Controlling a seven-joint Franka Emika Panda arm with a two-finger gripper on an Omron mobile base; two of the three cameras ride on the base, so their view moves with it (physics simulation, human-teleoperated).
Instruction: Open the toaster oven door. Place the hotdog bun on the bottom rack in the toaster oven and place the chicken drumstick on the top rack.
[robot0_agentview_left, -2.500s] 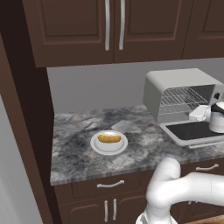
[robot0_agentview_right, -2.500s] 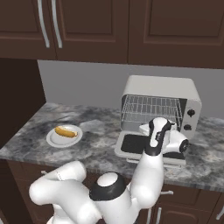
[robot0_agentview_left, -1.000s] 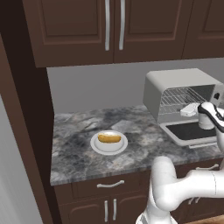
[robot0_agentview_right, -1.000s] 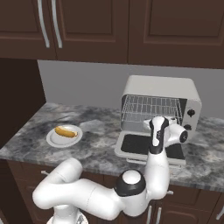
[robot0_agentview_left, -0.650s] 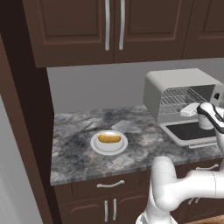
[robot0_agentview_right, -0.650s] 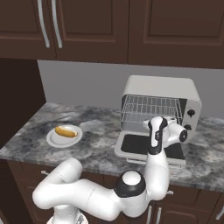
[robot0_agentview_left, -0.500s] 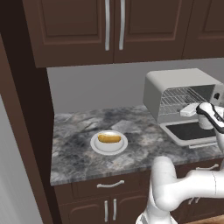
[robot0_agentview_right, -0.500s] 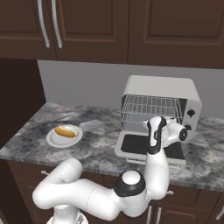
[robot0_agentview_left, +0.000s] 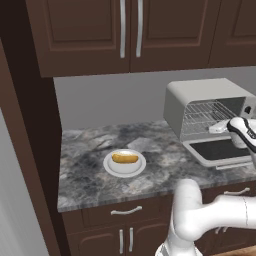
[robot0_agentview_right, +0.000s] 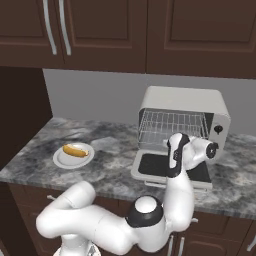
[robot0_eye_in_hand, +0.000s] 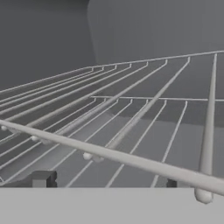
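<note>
The toaster oven (robot0_agentview_left: 200, 95) (robot0_agentview_right: 185, 100) stands at the right of the counter with its door (robot0_agentview_left: 220, 150) (robot0_agentview_right: 170, 167) folded down flat. Wire racks (robot0_agentview_right: 172, 125) show inside. My gripper (robot0_agentview_left: 219, 128) (robot0_agentview_right: 169, 145) hovers above the door at the oven's mouth, pointing in. In the hand view its fingertips (robot0_eye_in_hand: 43, 178) stand wide apart, open and empty, just behind a rack's front bar (robot0_eye_in_hand: 109, 153). The hotdog bun (robot0_agentview_left: 125, 158) (robot0_agentview_right: 75, 149) lies on a white plate (robot0_agentview_left: 106, 165) (robot0_agentview_right: 60, 161) at mid-counter. The chicken drumstick is out of view.
The grey marble counter (robot0_agentview_left: 85, 175) runs left from the oven to a dark side wall (robot0_agentview_left: 25, 150). Dark wall cabinets (robot0_agentview_left: 130, 30) hang above, and drawers and doors (robot0_agentview_left: 122, 212) sit below the front edge.
Since the earliest frame the hand has turned at the wrist and edged inward at about rack height. Over the last second it has barely moved. The bun and plate stay put.
</note>
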